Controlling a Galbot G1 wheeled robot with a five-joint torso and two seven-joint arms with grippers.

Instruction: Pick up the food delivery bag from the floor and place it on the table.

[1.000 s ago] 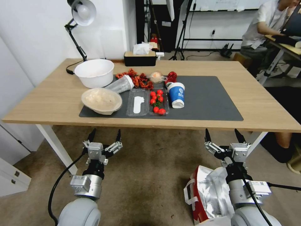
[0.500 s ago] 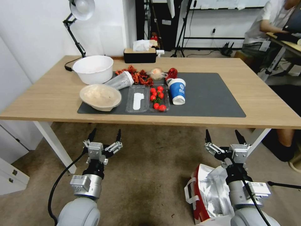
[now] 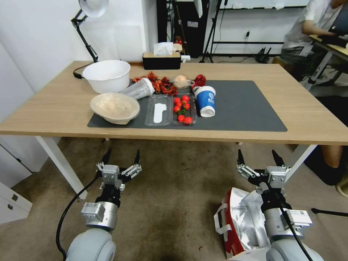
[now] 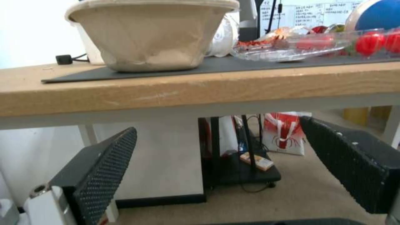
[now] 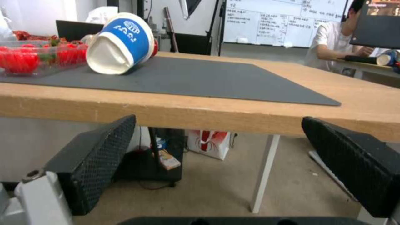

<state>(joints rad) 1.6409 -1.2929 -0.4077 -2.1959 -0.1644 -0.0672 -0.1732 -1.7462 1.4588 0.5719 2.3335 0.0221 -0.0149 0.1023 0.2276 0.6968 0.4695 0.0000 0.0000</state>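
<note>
The food delivery bag (image 3: pixel 239 221) stands on the floor (image 3: pixel 174 203) at the lower right, red and white with its silver foil lining open and a white strap handle facing left. My right arm is directly over it, and my right gripper (image 3: pixel 257 156) (image 5: pixel 218 122) is open just past the bag's far edge, below the table's (image 3: pixel 308 116) front edge. My left gripper (image 3: pixel 122 155) (image 4: pixel 218 128) is open above bare carpet to the left, also level with the table edge. Neither gripper holds anything.
The dark grey mat (image 3: pixel 246 108) bears one bowl (image 3: pixel 115 107), a tipped blue cup (image 3: pixel 205 100) and a tomato tray (image 3: pixel 183 108); its right half is bare. White table legs (image 3: pixel 59 163) stand at both sides. A small red-and-white paper bag (image 4: pixel 285 134) sits beyond the table.
The whole head picture has shifted, with the table sliding up and the floor showing more, so the camera moved. Both grippers keep the same open pose.
</note>
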